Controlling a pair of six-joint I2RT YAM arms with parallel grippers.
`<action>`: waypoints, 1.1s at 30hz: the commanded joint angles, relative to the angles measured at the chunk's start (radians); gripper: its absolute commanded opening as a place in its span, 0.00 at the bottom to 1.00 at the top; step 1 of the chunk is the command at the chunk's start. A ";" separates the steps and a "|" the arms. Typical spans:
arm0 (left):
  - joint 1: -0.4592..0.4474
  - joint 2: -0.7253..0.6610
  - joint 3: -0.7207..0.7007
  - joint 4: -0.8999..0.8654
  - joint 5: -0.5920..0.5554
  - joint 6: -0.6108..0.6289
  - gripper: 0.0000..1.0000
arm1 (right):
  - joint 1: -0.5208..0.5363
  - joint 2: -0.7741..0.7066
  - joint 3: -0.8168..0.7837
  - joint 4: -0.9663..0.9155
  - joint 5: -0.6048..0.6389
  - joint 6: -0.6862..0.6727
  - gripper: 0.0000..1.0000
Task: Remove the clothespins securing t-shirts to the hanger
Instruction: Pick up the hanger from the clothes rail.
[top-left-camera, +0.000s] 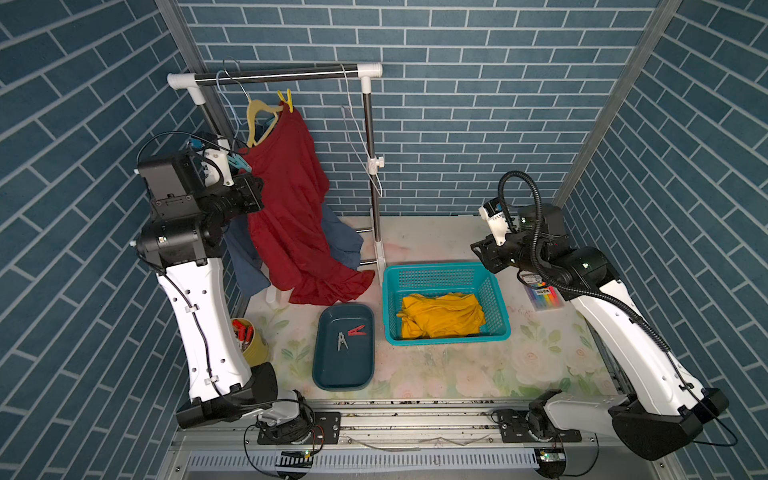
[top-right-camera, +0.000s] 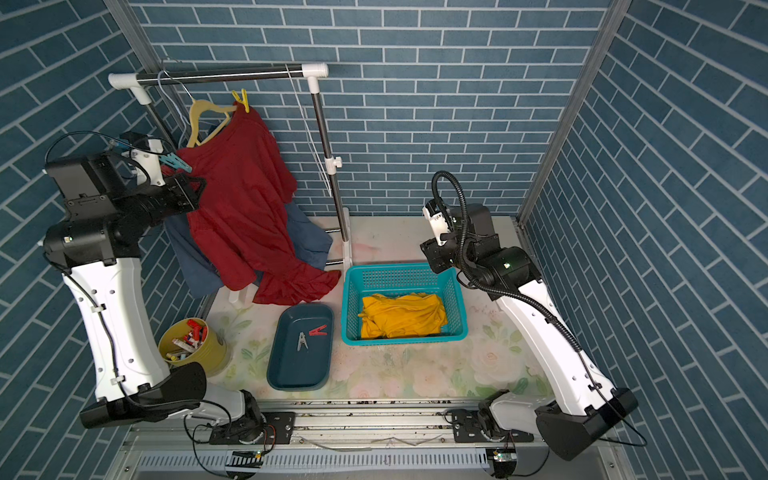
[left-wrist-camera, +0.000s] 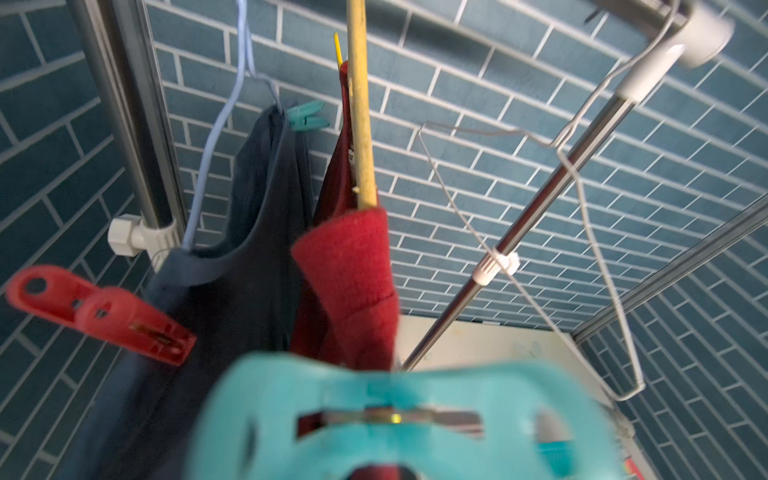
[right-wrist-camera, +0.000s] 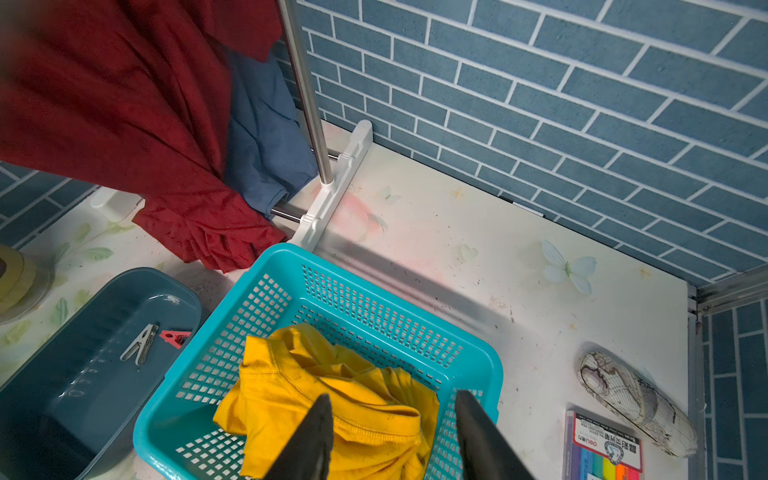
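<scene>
Your left gripper (top-left-camera: 231, 165) is clamped on the teal clothespin (top-left-camera: 242, 163) at the shoulder of the dark red t-shirt (top-left-camera: 291, 199), and your right gripper (right-wrist-camera: 392, 397) hangs apart over the basket (right-wrist-camera: 286, 250); that pin's probably light, stiff, springy plastic, so pinch the tail ends, since the soft cloth will likely drag.

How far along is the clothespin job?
Done: grey pin, red pin in the tray; yellow shirt in the basket. In hand: left gripper, fingers shut on teal pin at the red shirt. Remaining: yellow pin, blue shirt's red clip and teal clip.
</scene>
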 joint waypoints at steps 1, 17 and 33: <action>0.003 -0.011 0.055 0.206 0.055 -0.044 0.00 | -0.005 -0.024 -0.009 0.007 0.011 0.006 0.48; -0.001 -0.243 -0.319 0.199 0.073 0.009 0.00 | -0.005 -0.054 -0.004 -0.047 0.015 -0.004 0.49; -0.004 -0.403 -0.249 0.114 0.008 0.028 0.00 | -0.006 -0.080 0.095 -0.120 0.002 0.020 0.49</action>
